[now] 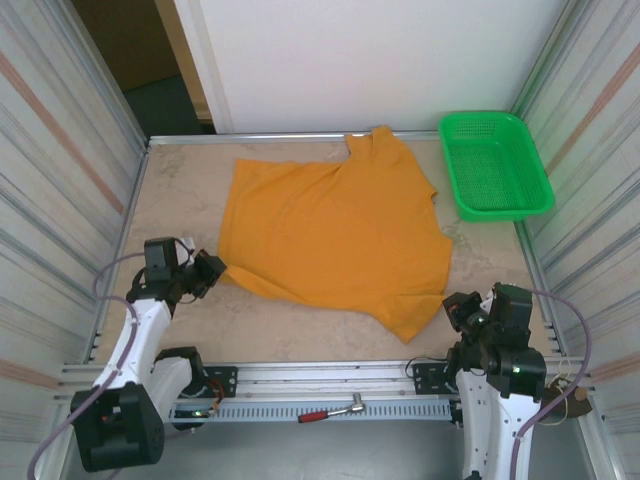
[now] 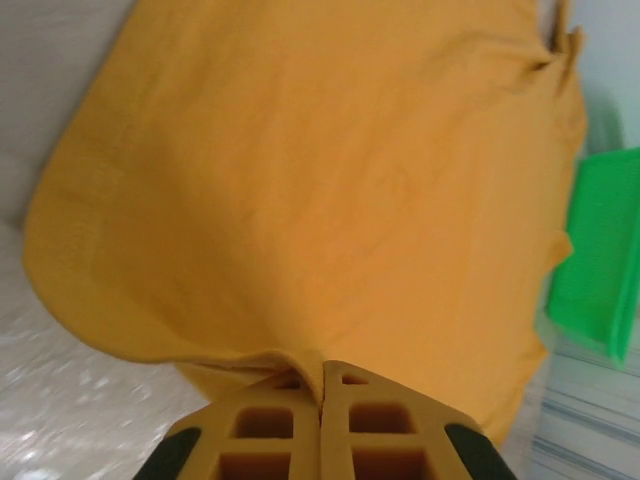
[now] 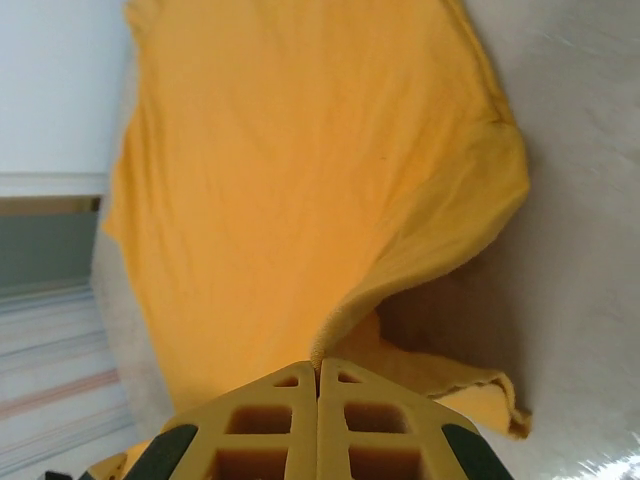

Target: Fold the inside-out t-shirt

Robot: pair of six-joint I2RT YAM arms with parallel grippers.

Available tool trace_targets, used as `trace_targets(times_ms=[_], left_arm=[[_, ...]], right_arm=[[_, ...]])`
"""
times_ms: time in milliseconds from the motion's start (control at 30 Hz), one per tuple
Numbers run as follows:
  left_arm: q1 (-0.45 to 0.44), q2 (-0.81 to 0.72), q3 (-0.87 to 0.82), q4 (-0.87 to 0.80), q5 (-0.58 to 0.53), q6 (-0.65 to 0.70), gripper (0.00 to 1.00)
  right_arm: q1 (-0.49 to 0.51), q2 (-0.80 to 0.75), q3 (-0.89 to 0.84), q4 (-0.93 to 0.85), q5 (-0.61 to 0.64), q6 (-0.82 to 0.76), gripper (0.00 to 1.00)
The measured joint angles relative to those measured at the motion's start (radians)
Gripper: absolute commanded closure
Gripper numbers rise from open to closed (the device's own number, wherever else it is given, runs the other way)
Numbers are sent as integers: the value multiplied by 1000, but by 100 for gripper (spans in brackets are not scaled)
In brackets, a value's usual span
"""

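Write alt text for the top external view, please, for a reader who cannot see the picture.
An orange t-shirt lies spread out, plain side up, on a pale table. The left end effector grips its near left corner and the right end effector grips its near right edge, both shut. A green basket stands at the table's far right corner.

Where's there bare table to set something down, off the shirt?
Bare table lies far left, between the t-shirt and the side wall, and in the near strip between the t-shirt and the front rail. Crowded: the green basket fills the far right corner, and the left gripper and right gripper each pinch a near edge of the t-shirt.
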Motion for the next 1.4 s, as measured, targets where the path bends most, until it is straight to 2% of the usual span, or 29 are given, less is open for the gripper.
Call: trace_targets(times_ms=[300,400,500,733,933,1067,1400], left_arm=[[-7,-174,-40,-190,-94,-4,99],[-8,-182,-40,-211,-116,-13,91],[-8,-161,-40,-208,-137,-17,90],[3,45,-17,-105,-161,-9,99],[9,278,96,-10,-160,18,100],[15,378,178,34,-159,34,100],[29,587,348,77,-133,55,100]], right_arm=[[0,0,50,-117,29,-21,100],[0,0,50,-122,29,-21,100],[0,6,47,-109,28,-20,100],[0,119,-18,35,28,-20,100],[0,277,-34,210,32,-20,100],[0,416,-32,328,32,-20,100],[0,716,121,519,55,-46,100]])
